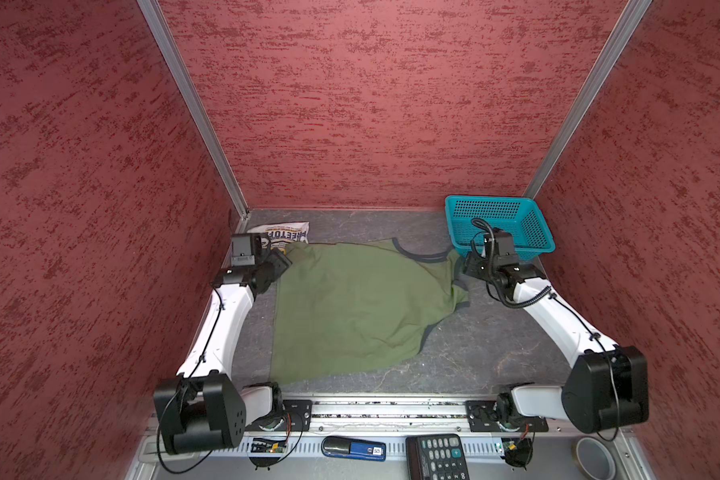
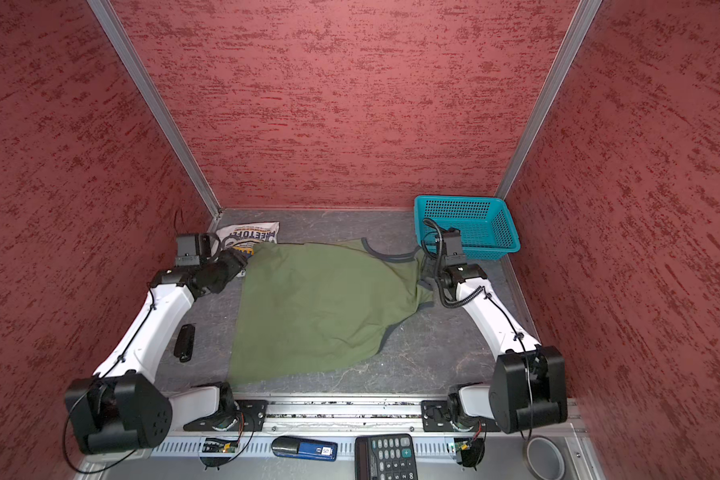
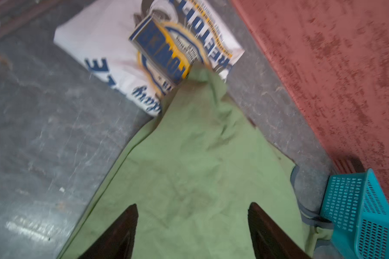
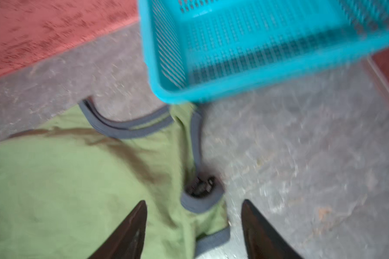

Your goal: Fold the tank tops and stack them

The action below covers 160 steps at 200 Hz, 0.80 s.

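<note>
The olive green tank top [image 1: 358,307] [image 2: 321,307] lies spread on the grey table, its grey-trimmed neck and straps toward the far right. The white tank top [image 1: 279,232] [image 2: 250,235] lies folded at the far left; a corner of the green cloth [image 3: 189,168] overlaps its blue-yellow print [image 3: 112,44]. My left gripper [image 1: 283,259] [image 3: 192,205] hovers open over the green top's far left corner, holding nothing. My right gripper [image 1: 462,266] [image 4: 193,201] stands open above the grey-trimmed strap edge [image 4: 65,179], holding nothing.
A teal perforated basket [image 1: 499,224] [image 2: 466,224] [image 4: 256,44] stands at the far right corner, just behind the right gripper. Red walls close in three sides. On the front ledge lie a calculator [image 1: 437,457], a blue object [image 1: 354,449] and a tape roll [image 1: 595,459]. A black object [image 2: 184,343] lies under the left arm.
</note>
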{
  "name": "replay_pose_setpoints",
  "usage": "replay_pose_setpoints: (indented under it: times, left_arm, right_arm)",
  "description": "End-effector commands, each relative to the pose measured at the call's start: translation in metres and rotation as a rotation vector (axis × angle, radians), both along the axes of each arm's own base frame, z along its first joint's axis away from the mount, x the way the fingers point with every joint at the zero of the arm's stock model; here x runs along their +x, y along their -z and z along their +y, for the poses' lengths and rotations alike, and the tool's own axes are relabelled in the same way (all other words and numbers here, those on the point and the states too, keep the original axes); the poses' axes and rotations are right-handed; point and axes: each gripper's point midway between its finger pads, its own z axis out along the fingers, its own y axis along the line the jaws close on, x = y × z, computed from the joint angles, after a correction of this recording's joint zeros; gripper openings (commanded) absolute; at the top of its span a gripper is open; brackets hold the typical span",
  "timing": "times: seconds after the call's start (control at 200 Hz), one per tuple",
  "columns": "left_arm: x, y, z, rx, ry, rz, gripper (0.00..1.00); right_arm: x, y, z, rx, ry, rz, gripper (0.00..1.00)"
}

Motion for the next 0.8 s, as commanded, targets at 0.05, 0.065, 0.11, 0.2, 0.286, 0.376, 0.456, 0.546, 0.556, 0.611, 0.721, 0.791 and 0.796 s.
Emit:
replay_pose_setpoints:
  times: [0.05,0.065,0.11,0.2,0.286,0.376,0.456,0.546,0.556,0.611,0.721,0.791,0.796]
  left_arm:
    - [-0.041,0.039,0.001,-0.068,-0.056,0.079,0.77]
    - [-0.046,0.042,0.002,-0.072,-0.063,0.089,0.77]
    - [-0.057,0.051,0.004,-0.079,-0.084,0.108,0.77]
    - [-0.073,0.066,0.008,-0.114,-0.121,0.135,0.77]
    - [-0.081,0.075,0.009,-0.137,-0.141,0.15,0.77]
    - [-0.084,0.082,0.009,-0.161,-0.152,0.164,0.77]
    - [-0.085,0.088,0.009,-0.174,-0.156,0.181,0.77]
    - [-0.086,0.093,0.008,-0.184,-0.152,0.196,0.77]
    - [-0.086,0.093,0.008,-0.183,-0.151,0.197,0.77]
    - [-0.086,0.095,0.008,-0.183,-0.151,0.205,0.77]
    - [-0.089,0.097,0.01,-0.18,-0.156,0.218,0.77]
    - [-0.09,0.097,0.012,-0.176,-0.161,0.216,0.77]
    - [-0.09,0.097,0.012,-0.176,-0.161,0.215,0.77]
  right_arm:
    - [-0.025,0.05,-0.002,0.17,0.063,0.082,0.61]
    - [-0.026,0.053,-0.002,0.173,0.065,0.089,0.6]
    - [-0.031,0.066,0.0,0.196,0.066,0.115,0.58]
    - [-0.032,0.08,0.004,0.222,0.064,0.128,0.56]
    - [-0.029,0.087,0.01,0.252,0.043,0.133,0.54]
    - [-0.026,0.092,0.019,0.292,0.014,0.134,0.54]
    - [-0.024,0.099,0.017,0.278,0.02,0.149,0.53]
    - [-0.023,0.109,0.013,0.256,0.028,0.182,0.49]
    - [-0.023,0.111,0.013,0.252,0.03,0.185,0.49]
    - [-0.022,0.112,0.01,0.238,0.037,0.19,0.42]
    - [-0.024,0.108,0.004,0.203,0.053,0.187,0.22]
    - [-0.027,0.092,0.0,0.184,0.058,0.156,0.09]
    - [-0.027,0.09,0.0,0.182,0.059,0.152,0.08]
